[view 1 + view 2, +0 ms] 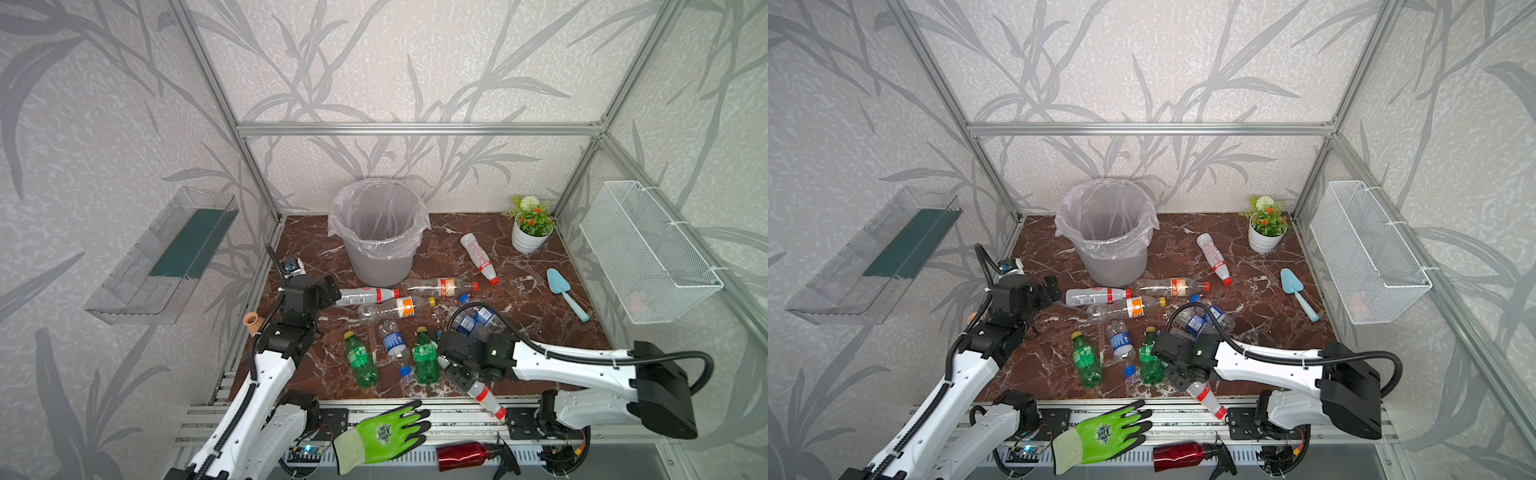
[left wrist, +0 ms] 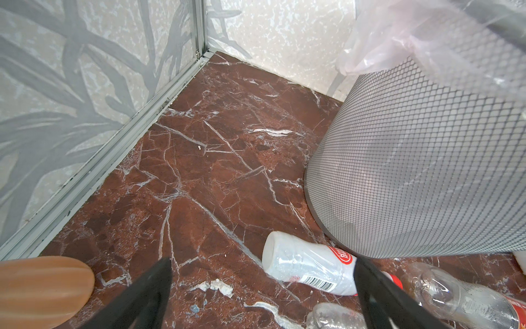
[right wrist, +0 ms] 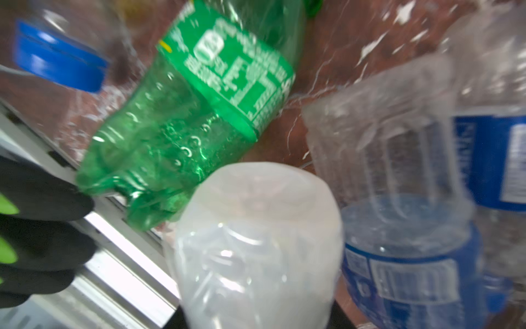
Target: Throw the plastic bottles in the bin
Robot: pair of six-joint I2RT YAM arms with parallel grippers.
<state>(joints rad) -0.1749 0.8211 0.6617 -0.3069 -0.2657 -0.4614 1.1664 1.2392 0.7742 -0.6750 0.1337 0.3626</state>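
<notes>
The bin (image 1: 378, 266) (image 1: 1113, 266), a grey bucket with a thin bag liner, stands at the back middle; the left wrist view shows its wall (image 2: 412, 171). Several plastic bottles lie on the marble floor: whitish with red label (image 1: 361, 296) (image 2: 307, 265), orange-labelled (image 1: 395, 308), green (image 1: 360, 363) (image 3: 193, 114), blue-labelled (image 1: 392, 343) (image 3: 412, 256). My left gripper (image 1: 332, 291) (image 2: 263, 262) is open, just left of the whitish bottle's base. My right gripper (image 1: 457, 374) (image 1: 1183, 380) is shut on another whitish red-capped bottle (image 1: 484, 397) (image 3: 256, 242), which slants over the front rail.
A green glove (image 1: 386, 432) and red metal spray bottle (image 1: 465, 456) lie on the front rail. A flower pot (image 1: 530, 232) and blue trowel (image 1: 565, 291) sit at right. A wire basket (image 1: 648, 253) and clear tray (image 1: 166, 257) hang on the side walls. A small brown vase (image 2: 42, 287) is by my left arm.
</notes>
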